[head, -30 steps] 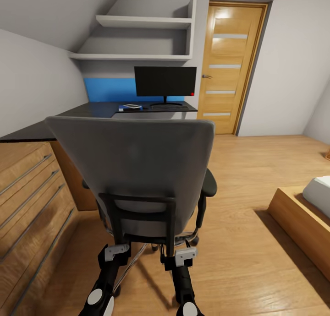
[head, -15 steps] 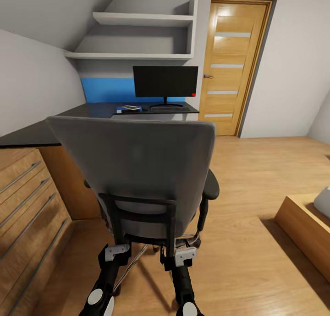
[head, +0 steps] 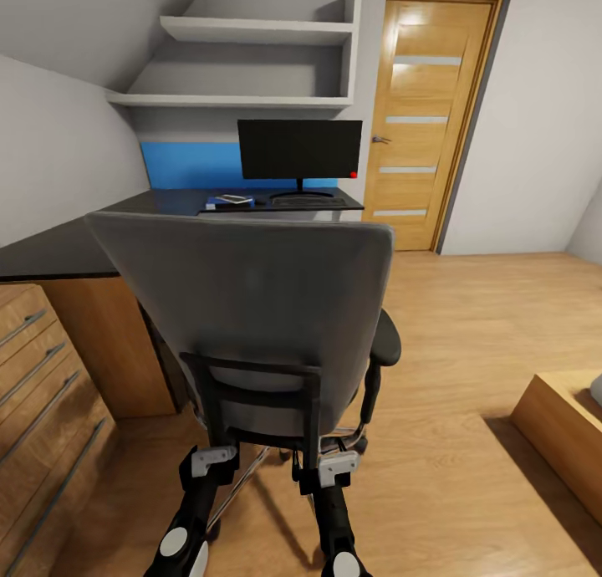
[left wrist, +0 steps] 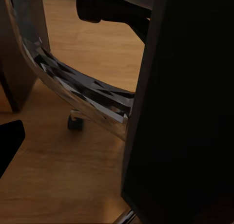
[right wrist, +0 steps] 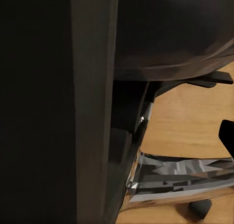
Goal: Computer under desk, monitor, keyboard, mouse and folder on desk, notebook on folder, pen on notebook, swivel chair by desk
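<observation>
Head view: both tools, left (head: 219, 467) and right (head: 313, 472), are clamped on the black back frame of the swivel chair (head: 251, 301). Beyond it stands the table (head: 167, 205), carrying the folder (head: 227, 201), keyboard (head: 308, 201) and monitor (head: 299, 149).

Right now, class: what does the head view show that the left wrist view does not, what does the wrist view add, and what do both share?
Head view alone: the monitor standing on the desk, a wooden door, wall shelves, and both grippers, left and right, at the chair's back frame. Left wrist view alone: a close look at a caster. Shared: the swivel chair with its chrome base, and the wooden floor.
</observation>
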Tool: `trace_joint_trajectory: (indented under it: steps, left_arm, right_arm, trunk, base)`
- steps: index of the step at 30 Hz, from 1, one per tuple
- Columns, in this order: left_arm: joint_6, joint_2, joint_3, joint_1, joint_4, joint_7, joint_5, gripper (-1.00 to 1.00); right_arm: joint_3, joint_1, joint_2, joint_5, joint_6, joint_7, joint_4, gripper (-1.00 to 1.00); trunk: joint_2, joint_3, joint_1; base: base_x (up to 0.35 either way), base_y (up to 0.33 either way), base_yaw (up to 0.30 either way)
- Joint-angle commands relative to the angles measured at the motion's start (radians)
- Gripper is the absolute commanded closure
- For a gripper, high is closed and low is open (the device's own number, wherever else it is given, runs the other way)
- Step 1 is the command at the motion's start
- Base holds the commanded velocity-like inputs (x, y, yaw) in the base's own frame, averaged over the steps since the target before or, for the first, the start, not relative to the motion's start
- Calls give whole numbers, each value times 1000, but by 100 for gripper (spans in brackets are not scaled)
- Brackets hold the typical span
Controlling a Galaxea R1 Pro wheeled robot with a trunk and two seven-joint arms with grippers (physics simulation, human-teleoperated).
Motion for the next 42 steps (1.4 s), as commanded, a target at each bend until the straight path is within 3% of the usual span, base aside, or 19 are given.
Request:
trace_joint_trajectory:
  steps: [1, 42]
  left_arm:
    - [0, 0, 6, 0, 3, 7, 6, -100]
    - [-3, 0, 6, 2, 9, 7, 5, -100]
  right_arm:
    - [-2, -2, 0, -17, -13, -13, 1, -100]
    - [-4, -2, 0, -17, -13, -13, 0, -100]
  trunk:
    - [0, -1, 0]
    - [0, -1, 0]
  base:
    - [219, -31, 0]
    - [303, -1, 0]
